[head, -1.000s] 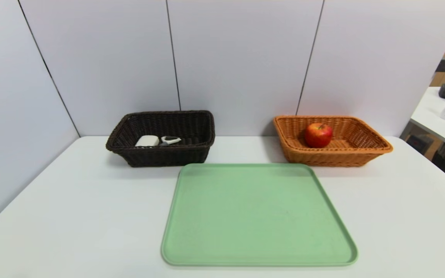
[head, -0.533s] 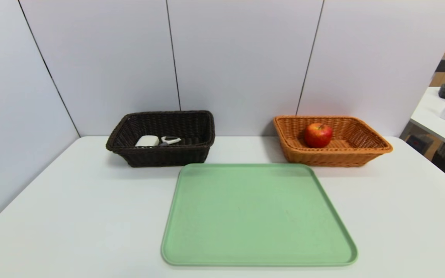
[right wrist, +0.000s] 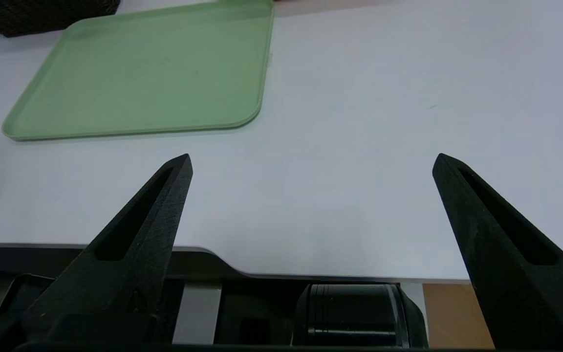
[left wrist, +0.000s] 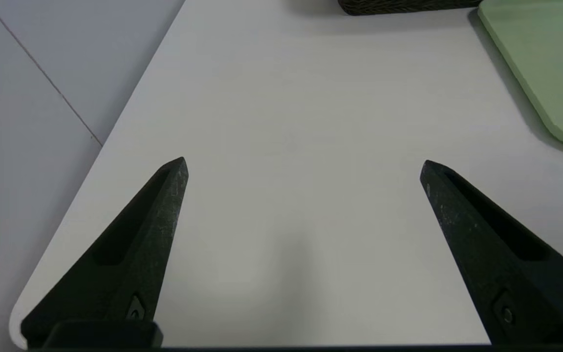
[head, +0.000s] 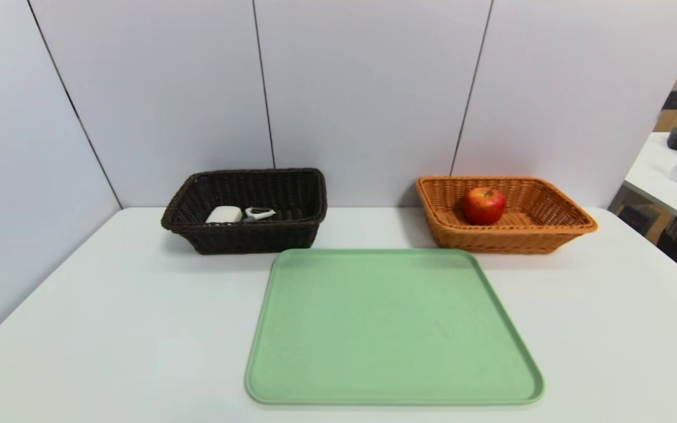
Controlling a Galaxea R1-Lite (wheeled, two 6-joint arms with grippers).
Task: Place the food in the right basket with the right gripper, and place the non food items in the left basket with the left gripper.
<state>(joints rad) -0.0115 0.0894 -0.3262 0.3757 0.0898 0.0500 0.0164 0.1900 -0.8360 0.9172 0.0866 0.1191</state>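
Observation:
A red apple (head: pixel 483 205) lies in the orange basket (head: pixel 573 222) at the back right. The dark brown basket (head: pixel 309 214) at the back left holds a white case (head: pixel 224 214) and a small white and grey tool (head: pixel 259 214). Neither gripper shows in the head view. My left gripper (left wrist: pixel 303 164) is open over the bare table near its left front corner, nothing between its fingers. My right gripper (right wrist: pixel 312 159) is open too, high above the table's front edge on the right, empty.
A green tray (head: pixel 394 329) with nothing on it lies in the middle of the white table (head: pixel 109 329), its corner (left wrist: pixel 555 73) seen from the left wrist and its face (right wrist: pixel 154 68) from the right wrist. Grey panels wall the back and left. A side table (head: pixel 676 182) with clutter stands far right.
A dark bit of the left gripper at the lower left corner of the head view has dropped out of sight. Baskets, tray and their contents have not moved.

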